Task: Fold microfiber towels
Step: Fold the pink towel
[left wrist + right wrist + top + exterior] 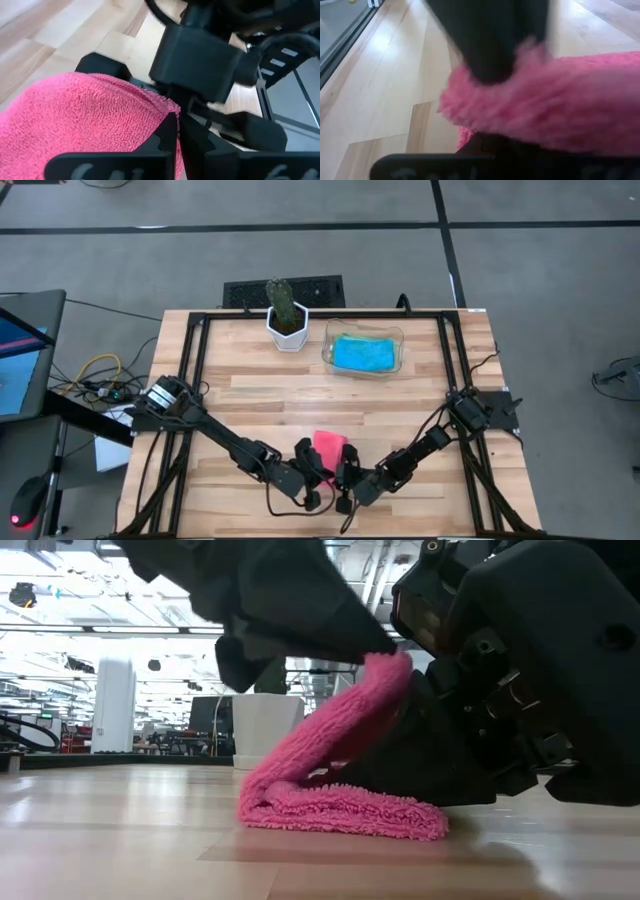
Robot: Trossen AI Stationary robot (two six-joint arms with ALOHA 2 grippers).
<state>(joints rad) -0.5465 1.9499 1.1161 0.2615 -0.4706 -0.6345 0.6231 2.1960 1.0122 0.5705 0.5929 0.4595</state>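
The pink microfiber towel (328, 446) lies at the near middle of the wooden counter (260, 395), doubled over on itself, with one edge lifted up off the wood. In the low view we see its lower layer flat on the counter and its upper layer rising in a loose curve toward the arms. The left pincer (312, 470) and the right pincer (345, 472) sit close together just at the towel's near edge, each closed down narrow on a pinch of the pink cloth; the left wrist view shows the dark fingers (167, 135) pressed together against the pile.

We judge the cloth to be very light, soft and limp, so it should sag and drape wherever it is not held, and it cannot break. Its surface is a fuzzy, looped pile that should grip the fingers rather than slip. The best hold is likely on an edge or corner, with the two pincers apart so the fold line stays straight.

Farther back a turquoise towel (362, 354) lies bunched in a clear plastic tray (398, 336), smooth and rigid. Beside it stands a white angular pot (288, 330) with a green cactus-like plant (281, 300)
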